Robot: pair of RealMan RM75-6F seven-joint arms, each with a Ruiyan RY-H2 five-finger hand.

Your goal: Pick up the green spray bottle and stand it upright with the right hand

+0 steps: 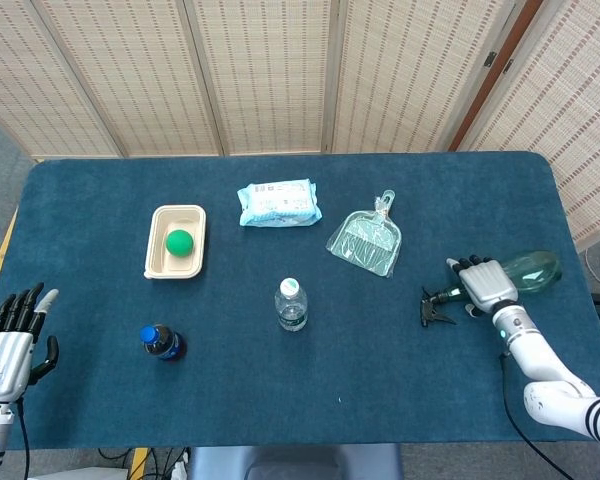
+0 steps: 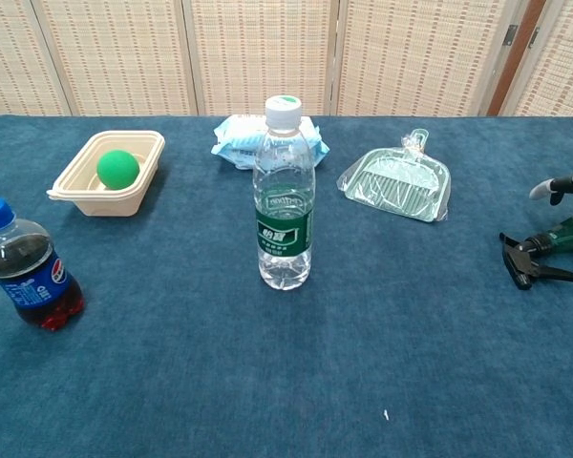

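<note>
The green spray bottle lies on its side near the table's right edge, its black trigger head pointing left. My right hand rests over the bottle's neck with its fingers spread across it, and no closed grip shows. The chest view catches only the bottle's trigger end at the right border, with one fingertip hovering above it. At the lower left corner, over the table top, my left hand holds nothing and its fingers are extended.
A clear water bottle stands mid-table. A small cola bottle is at front left. Further back are a beige tray holding a green ball, a wipes pack and a wrapped dustpan.
</note>
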